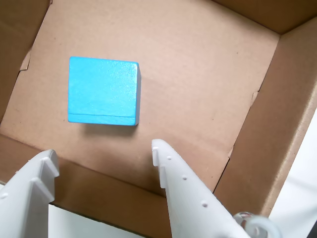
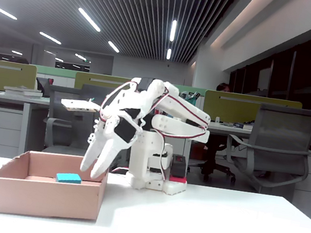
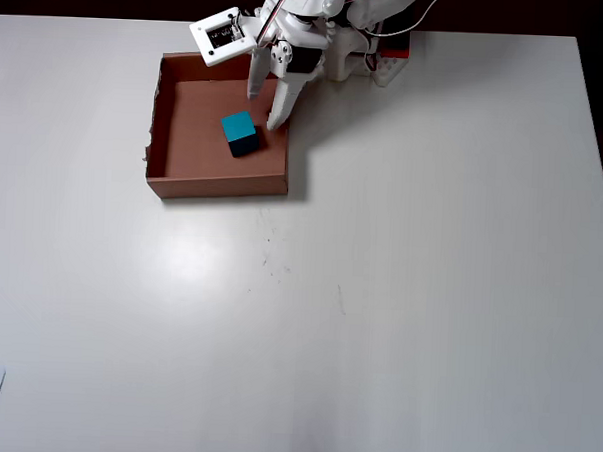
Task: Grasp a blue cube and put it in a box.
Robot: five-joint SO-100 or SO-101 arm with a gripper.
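The blue cube (image 1: 103, 91) lies on the floor of the box (image 1: 208, 74). It also shows in the fixed view (image 2: 69, 178) and the overhead view (image 3: 240, 132). The box is a shallow tan cardboard tray (image 2: 40, 196) (image 3: 175, 140). My white gripper (image 1: 104, 154) is open and empty, its fingertips apart low inside the box, clear of the cube. In the overhead view the gripper (image 3: 265, 112) hangs over the box's upper right corner. In the fixed view it (image 2: 92, 171) points down over the box's right wall.
The arm's base (image 3: 360, 38) stands at the table's far edge, right of the box. The white table (image 3: 399, 290) spreads wide to the front and right. Office desks and chairs (image 2: 269, 153) stand behind the table in the fixed view.
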